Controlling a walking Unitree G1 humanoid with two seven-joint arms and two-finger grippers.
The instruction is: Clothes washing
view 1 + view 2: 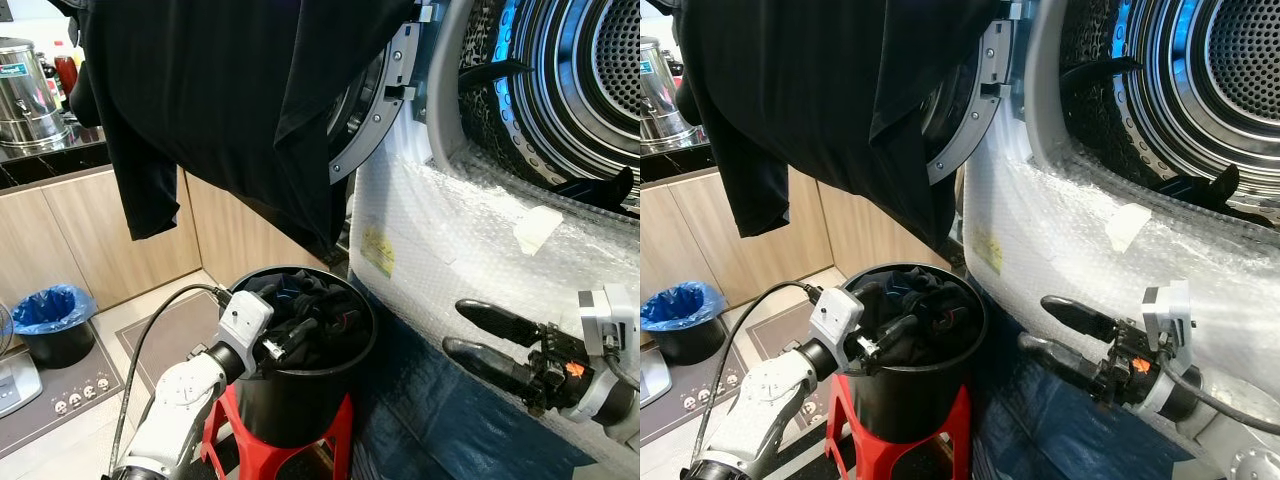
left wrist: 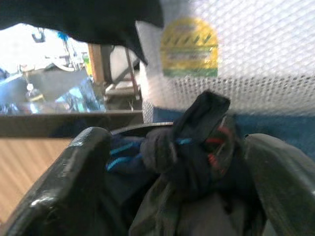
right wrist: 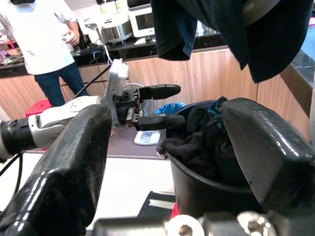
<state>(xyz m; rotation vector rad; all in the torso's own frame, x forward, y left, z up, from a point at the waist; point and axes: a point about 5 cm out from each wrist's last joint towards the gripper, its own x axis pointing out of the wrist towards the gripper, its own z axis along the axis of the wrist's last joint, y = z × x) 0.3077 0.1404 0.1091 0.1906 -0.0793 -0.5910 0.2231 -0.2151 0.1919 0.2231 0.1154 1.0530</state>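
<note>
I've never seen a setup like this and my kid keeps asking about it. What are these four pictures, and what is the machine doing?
It is a humanoid robot doing laundry. Two pictures come from cameras on its head, looking down; the other two come from cameras on its wrists, looking along each gripper's black fingers. The left gripper is open at the rim of a round black bucket full of dark clothes, which stands on a red stool. The right gripper is open and holds nothing, near the bubble-wrapped white washing machine. A black shirt hangs over the machine's open door. A person in a white top stands in the background.
</note>
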